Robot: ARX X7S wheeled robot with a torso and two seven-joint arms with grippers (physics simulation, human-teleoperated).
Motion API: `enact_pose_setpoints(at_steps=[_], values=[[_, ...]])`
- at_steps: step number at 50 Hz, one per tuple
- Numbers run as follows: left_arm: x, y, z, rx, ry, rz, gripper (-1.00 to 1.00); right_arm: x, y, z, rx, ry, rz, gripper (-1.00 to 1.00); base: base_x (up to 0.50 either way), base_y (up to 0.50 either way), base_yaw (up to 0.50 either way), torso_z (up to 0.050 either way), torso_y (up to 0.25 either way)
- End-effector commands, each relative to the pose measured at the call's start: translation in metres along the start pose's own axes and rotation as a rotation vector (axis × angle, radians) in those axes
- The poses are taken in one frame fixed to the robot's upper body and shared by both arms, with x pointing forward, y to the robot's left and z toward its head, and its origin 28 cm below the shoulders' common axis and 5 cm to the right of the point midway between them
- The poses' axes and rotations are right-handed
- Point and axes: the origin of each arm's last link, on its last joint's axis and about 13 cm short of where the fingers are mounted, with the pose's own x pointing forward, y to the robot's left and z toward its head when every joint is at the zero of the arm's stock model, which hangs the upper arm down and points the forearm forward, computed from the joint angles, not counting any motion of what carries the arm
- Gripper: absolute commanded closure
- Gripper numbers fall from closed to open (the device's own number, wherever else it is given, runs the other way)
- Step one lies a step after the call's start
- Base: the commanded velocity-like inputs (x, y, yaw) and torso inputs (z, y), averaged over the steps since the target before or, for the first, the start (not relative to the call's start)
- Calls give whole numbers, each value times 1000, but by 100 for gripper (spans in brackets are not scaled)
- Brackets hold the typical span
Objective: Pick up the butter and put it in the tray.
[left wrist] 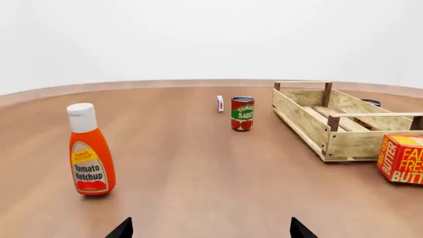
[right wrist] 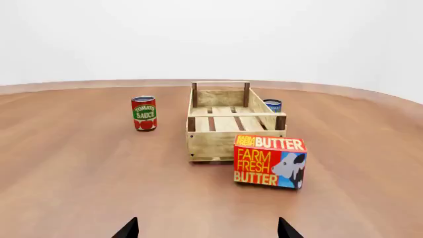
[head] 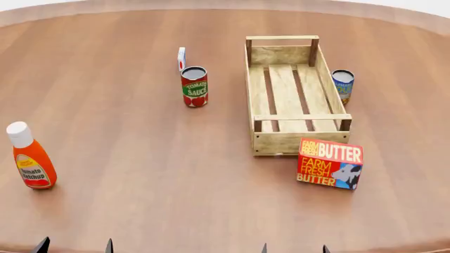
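The butter point(head: 330, 163) stands untouched on the surface point(head: 140, 174), just beside the tray's point(head: 285, 143) near end. The right claw point(right wrist: 207, 229) hangs spread and empty, facing the carton, apparently lined up for reaching it; the left claw point(left wrist: 211, 229) is likewise spread.

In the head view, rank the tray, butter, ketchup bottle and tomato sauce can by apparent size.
1. Tray, clearly largest.
2. Butter.
3. Ketchup bottle; nearer the camera, so close to the butter.
4. Tomato sauce can, smallest.
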Motion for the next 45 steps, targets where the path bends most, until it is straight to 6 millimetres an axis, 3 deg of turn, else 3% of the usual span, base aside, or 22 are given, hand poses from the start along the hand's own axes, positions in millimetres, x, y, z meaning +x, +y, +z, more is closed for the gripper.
enact_pose_setpoints(at_steps=[1, 3, 13, 17, 32, 39, 45], values=[[1, 1, 1, -4, 3, 7, -100, 0, 0, 1, -1, -3, 4, -100, 0, 0, 0, 0, 0], [0, 1, 3, 49, 16, 12, -100, 0, 0, 1, 8, 5, -7, -100, 0, 0, 0, 0, 0], [1, 2, 5, -10, -30, 3, -100, 0, -2, 5, 27, -33, -20, -100, 0, 0, 0, 0, 0], [-2, 0, 15, -18, -47, -6, -100, -1, -1, 14, 25, -57, -32, -100, 0, 0, 0, 0, 0], [-28, 0, 92, -15, -284, -27, -100, -19, -3, 106, -11, -326, -48, -100, 0, 0, 0, 0, 0], [-35, 5, 115, -28, -346, -10, -100, -30, -2, 135, -29, -403, -47, -100, 0, 0, 0, 0, 0], [-39, 8, 126, -34, -379, -2, -100, -34, -1, 146, -38, -436, -51, -100, 0, 0, 0, 0, 0]])
